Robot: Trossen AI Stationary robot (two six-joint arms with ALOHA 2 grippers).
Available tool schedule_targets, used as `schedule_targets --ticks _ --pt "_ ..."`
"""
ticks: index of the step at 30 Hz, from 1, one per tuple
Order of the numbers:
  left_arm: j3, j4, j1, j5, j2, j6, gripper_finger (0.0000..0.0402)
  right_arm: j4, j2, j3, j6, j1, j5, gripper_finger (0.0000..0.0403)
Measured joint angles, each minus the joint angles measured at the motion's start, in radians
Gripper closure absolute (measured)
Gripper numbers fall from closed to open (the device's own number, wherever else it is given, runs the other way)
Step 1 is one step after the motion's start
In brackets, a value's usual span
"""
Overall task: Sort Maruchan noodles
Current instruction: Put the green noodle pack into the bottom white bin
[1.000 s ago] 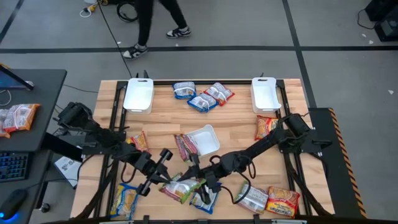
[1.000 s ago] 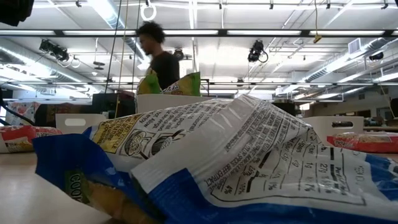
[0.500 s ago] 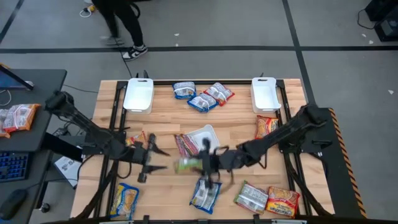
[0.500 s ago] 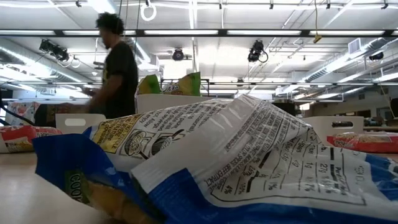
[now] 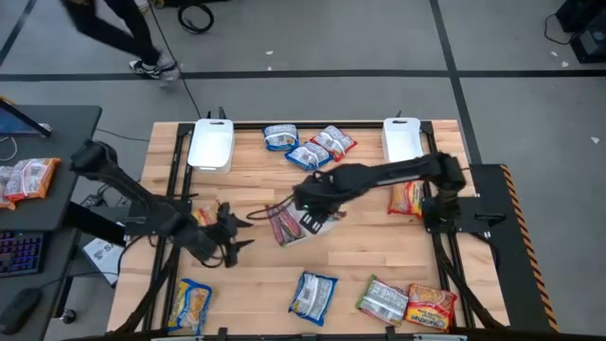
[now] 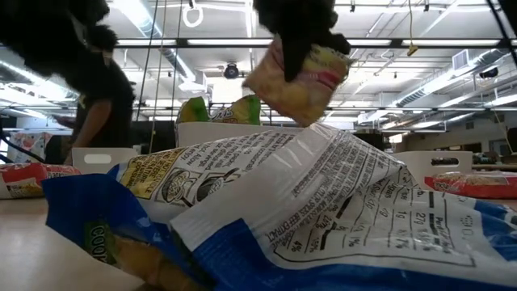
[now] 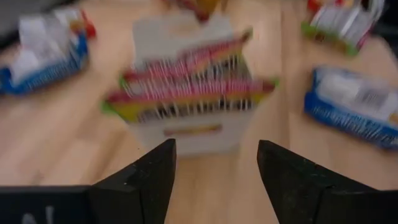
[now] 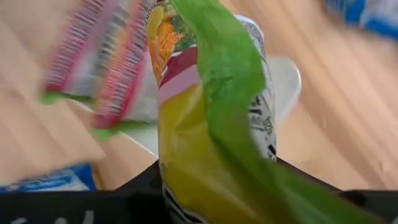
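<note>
At the left side of the table (image 5: 256,289), near its near edge, a blue-yellow packet (image 5: 190,302) lies flat. Just above it in the high view, the left gripper (image 5: 237,239) hovers low over the wood, its fingers (image 7: 142,182) spread apart and grasping nothing; the left wrist view looks between them toward the middle tray and the packets on it. Far left, a white tray (image 5: 210,145) sits at the far edge.

At the middle of the table, a second white tray (image 5: 312,224) carries 2 red-pink and green packets (image 5: 282,223) leaning over its left rim. The right gripper (image 5: 311,197) hangs directly over this tray, fingers clenched on a yellow-green packet (image 8: 214,112), which dangles below them above the tray; the low view shows the same packet (image 6: 297,77) lifted clear of the surface. Beyond, near the far edge, 3 packets lie close together: 2 blue-white ones (image 5: 280,137) and 1 red-pink one (image 5: 333,142).

Near the near edge, a blue-white packet (image 5: 312,295) lies alone, and it fills the low view. Right of it rest a silvery-green packet (image 5: 383,300) and, touching it, an orange-yellow-red packet (image 5: 431,308).

At the right, a third white tray (image 5: 402,142) stands at the far edge, with an orange-red packet (image 5: 405,196) nearer, partly under the right arm.
</note>
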Motion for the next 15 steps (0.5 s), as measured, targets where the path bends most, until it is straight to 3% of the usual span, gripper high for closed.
schedule_targets --ticks 3,7,15 --pt "-0.003 0.031 0.0 0.006 0.125 -0.051 0.0174 -0.092 0.076 0.056 0.037 -0.027 -0.046 0.0259" --pt "-0.003 0.183 0.016 -0.016 0.285 -0.062 0.0175 -0.08 0.142 0.08 0.087 -0.051 -0.079 0.0259" --pt "-0.002 0.532 0.131 -0.021 0.541 0.067 0.0175 -0.024 0.226 0.081 0.165 -0.064 -0.225 0.0258"
